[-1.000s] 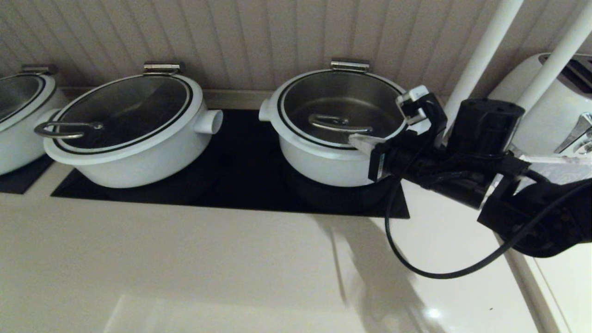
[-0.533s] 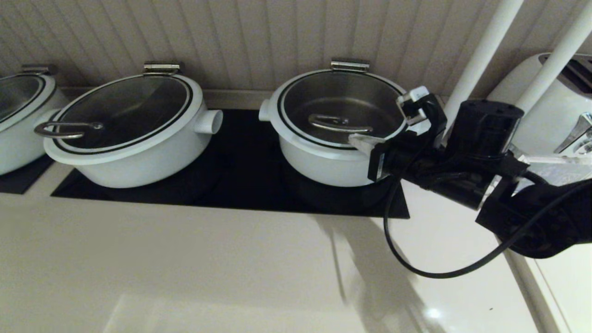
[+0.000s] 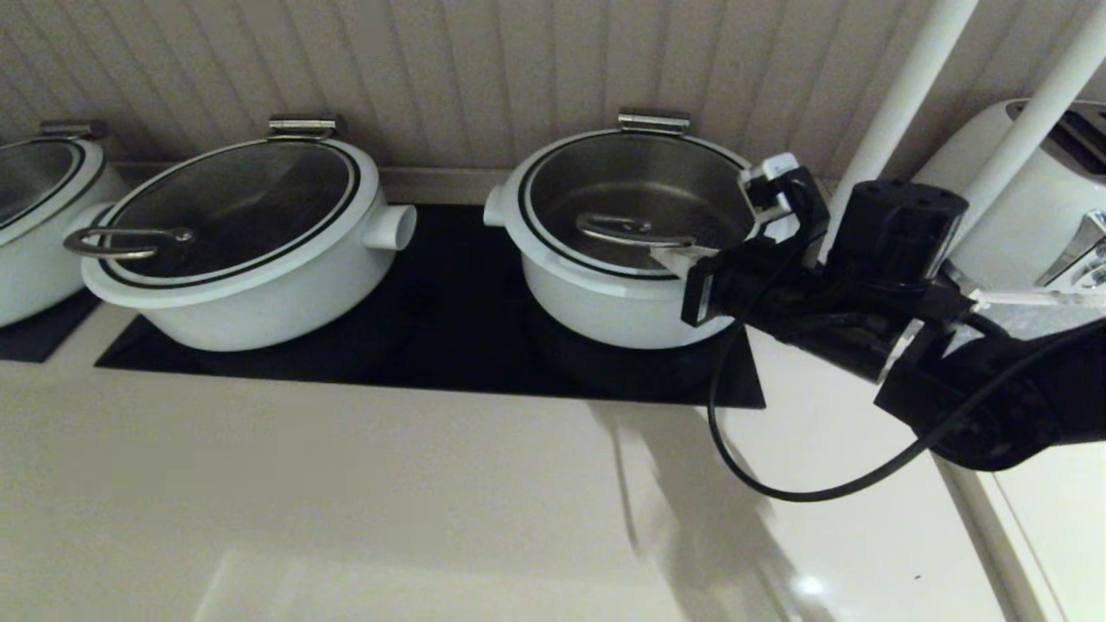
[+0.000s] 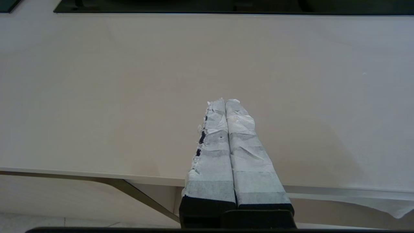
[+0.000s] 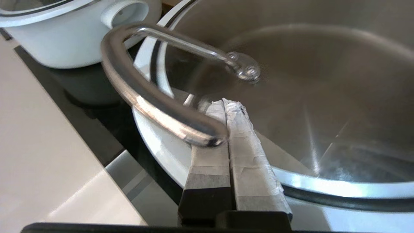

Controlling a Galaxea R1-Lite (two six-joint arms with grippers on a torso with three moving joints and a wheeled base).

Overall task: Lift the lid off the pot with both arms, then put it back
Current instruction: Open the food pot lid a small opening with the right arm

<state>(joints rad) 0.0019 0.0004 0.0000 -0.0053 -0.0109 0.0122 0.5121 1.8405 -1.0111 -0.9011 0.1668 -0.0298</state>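
The white pot [image 3: 605,311] stands on the black cooktop [image 3: 449,337] with the glass lid [image 3: 639,186] seated on it. The lid's steel handle [image 3: 635,231] shows curved in the right wrist view [image 5: 145,97]. My right gripper [image 3: 672,257] reaches in from the right at the lid's front rim. Its taped fingers are shut, with nothing between them. In the right wrist view the gripper [image 5: 226,103] lies on the lid [image 5: 323,81], under the handle's near end. My left gripper [image 4: 224,101] is shut and empty over bare counter, and is out of the head view.
A wider white pot [image 3: 251,276] with a loop-handled lid stands left of the task pot. Another pot [image 3: 34,250] sits at the far left. A white toaster [image 3: 1028,199] and two white poles [image 3: 899,104] are at the right. The ribbed wall lies right behind the pots.
My right gripper has shifted slightly by the lid's handle. The lid has not visibly moved.
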